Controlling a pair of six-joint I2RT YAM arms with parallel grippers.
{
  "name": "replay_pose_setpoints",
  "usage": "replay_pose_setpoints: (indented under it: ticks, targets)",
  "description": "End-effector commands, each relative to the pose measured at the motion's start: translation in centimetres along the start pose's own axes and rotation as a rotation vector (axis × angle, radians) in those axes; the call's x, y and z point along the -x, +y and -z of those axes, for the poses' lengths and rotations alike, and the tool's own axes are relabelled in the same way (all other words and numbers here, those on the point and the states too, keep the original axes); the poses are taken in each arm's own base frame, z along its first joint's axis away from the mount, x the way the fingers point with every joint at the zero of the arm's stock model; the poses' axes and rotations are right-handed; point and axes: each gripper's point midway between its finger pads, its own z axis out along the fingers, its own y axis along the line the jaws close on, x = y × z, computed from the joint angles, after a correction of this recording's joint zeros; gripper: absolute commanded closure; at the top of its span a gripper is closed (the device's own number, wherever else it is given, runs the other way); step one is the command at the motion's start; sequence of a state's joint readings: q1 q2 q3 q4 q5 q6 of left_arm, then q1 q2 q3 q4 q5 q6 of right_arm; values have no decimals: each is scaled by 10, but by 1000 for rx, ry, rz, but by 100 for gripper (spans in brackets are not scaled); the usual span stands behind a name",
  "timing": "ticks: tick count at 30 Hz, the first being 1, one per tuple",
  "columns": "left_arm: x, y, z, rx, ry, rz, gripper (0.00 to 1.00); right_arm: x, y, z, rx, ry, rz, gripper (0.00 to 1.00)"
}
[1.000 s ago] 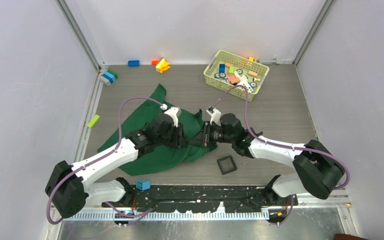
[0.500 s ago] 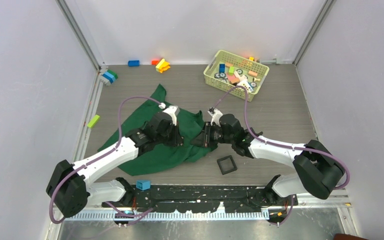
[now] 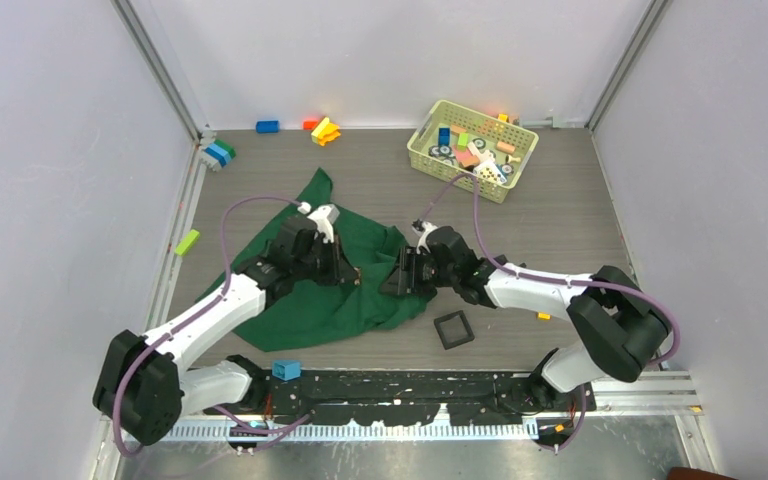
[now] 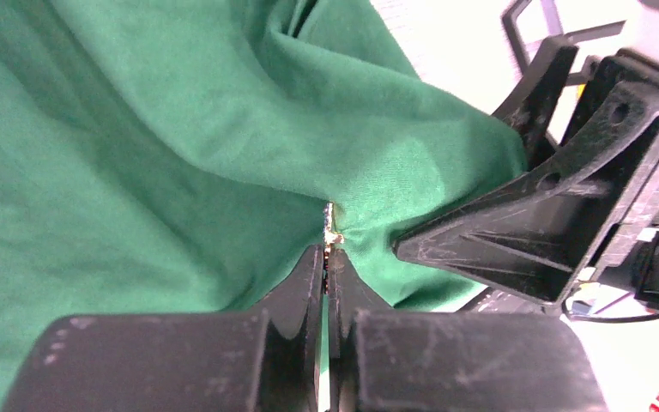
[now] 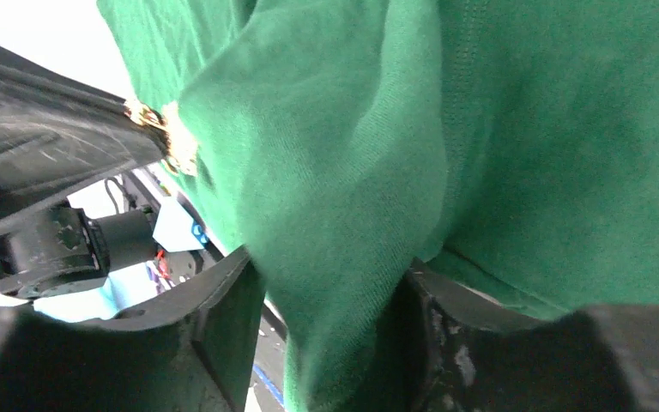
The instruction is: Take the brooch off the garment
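Step in hand: pulling brooch (image 4: pixel 333 227) free of garment (image 4: pixel 137 172). Left gripper (image 4: pixel 326 259) pinching brooch on raised garment fold, jaws pressed together. Right gripper (image 5: pixel 326 279) standing spread, garment fold lying between fingers. Next move probably calling for right gripper clamping cloth beside brooch, left drawing pin straight away from garment.
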State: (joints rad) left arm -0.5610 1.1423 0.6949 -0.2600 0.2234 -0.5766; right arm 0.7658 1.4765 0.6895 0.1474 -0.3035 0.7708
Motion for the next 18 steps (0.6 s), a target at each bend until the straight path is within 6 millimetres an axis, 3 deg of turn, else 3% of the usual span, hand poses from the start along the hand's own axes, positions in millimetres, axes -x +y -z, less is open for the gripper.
replay_pose_setpoints:
  ticks: [1,8,12,18]
  targets:
    - [19,-19,9,-171,-43,23,100,13,14,7,45,-66,12,35]
    - [19,-32,16,-346,5,74,100,39,52,29,169,-173,-3,28]
    - [16,-38,18,-405,18,56,100,50,60,38,180,-211,-4,24]
    - [16,-53,23,-518,19,38,100,56,70,36,249,-235,-60,16]
